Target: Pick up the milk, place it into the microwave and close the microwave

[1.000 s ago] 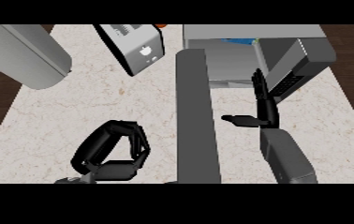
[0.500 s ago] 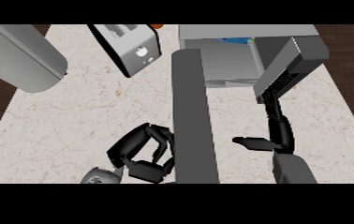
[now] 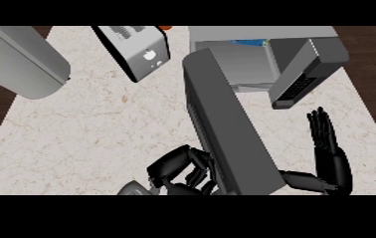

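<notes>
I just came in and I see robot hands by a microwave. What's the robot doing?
The robot is shutting the microwave. Its door is open, swung out over the counter. The left hand, fingers curled, is right against the door's left side near the bottom of the view, as if pushing it. The right hand is open with straight fingers, to the right of the door and holding nothing. Something blue shows at the back inside the microwave; it may be the milk.

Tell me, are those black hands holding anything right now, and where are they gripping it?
Nothing is gripped. The left hand, fingers curled, sits against the open microwave door without wrapping round it. The right hand is open, fingers straight, right of the door.
</notes>
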